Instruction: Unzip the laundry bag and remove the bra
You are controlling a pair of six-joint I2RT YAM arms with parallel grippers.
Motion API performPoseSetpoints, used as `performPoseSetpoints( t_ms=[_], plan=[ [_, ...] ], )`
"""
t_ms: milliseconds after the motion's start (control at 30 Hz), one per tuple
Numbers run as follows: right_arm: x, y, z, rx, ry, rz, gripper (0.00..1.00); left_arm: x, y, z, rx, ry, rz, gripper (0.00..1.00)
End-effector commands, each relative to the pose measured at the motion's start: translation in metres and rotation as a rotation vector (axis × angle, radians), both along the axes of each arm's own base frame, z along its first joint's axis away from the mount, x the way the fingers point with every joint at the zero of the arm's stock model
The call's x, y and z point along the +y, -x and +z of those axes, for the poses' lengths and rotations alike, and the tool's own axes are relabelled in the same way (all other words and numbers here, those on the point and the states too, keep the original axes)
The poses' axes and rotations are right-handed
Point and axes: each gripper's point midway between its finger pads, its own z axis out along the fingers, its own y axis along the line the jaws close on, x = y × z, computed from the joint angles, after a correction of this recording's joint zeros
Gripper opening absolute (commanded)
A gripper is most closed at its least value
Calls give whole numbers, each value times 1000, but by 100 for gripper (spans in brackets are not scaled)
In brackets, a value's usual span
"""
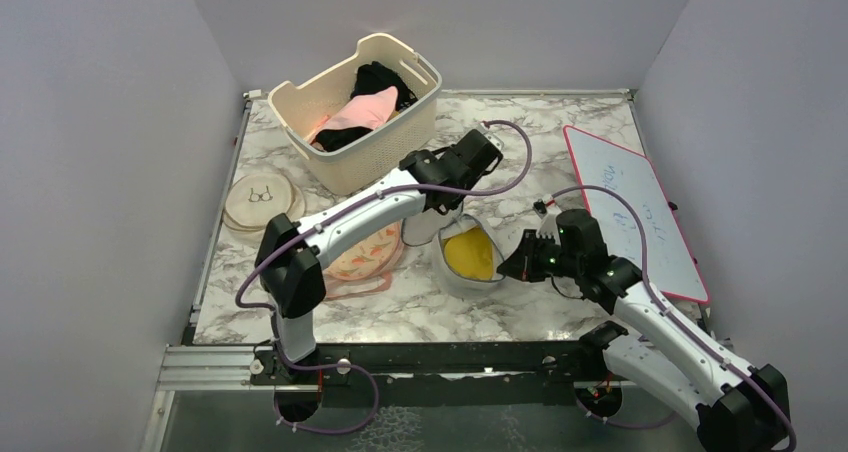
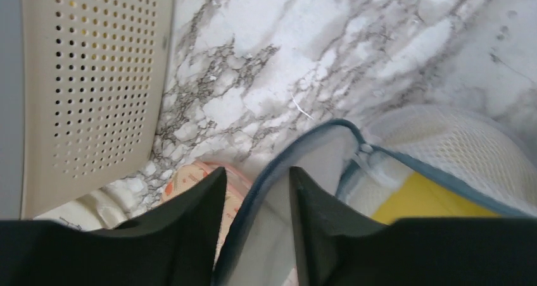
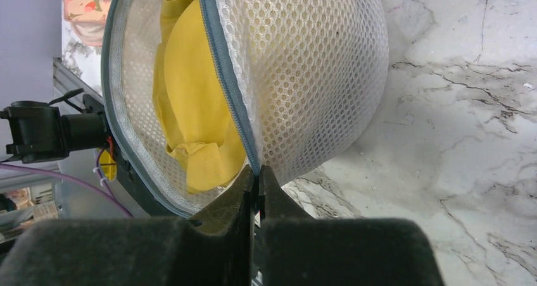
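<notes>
Jaws of the right gripper (image 3: 256, 170) are clenched on the blue-grey zip rim of the laundry bag (image 3: 310, 64), at the edge of its opening. We see the left gripper (image 2: 258, 173) with its fingers parted; the bag's unzipped flap passes between them. We locate the bag on the marble table (image 1: 560, 152), near the centre, between both grippers and just beside the peach pouch (image 1: 365, 257). It is open, and the yellow bra (image 1: 470, 255) lies inside. The cream basket (image 1: 360, 122) stands behind.
</notes>
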Motion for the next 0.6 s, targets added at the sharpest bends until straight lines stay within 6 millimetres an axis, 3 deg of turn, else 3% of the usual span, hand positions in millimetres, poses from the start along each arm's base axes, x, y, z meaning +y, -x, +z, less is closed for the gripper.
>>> performPoseSetpoints(
  t_ms=[0, 100, 267, 433, 567],
  plan=[
    [4, -2, 10, -39, -28, 10, 1, 22, -33, 22, -157, -151, 120, 46],
    [4, -2, 15, -63, -42, 18, 1, 22, -27, 33, -169, -134, 136, 67],
    [6, -1, 17, -79, -50, 36, 1, 16, 11, 46, -74, 67, 93, 87],
    [7, -1, 14, -69, -44, 47, 1, -11, 63, 55, 75, 323, -43, 86],
    [6, -1, 17, -94, -55, 37, 1, -41, 105, 45, 240, 566, -140, 71]
  ],
)
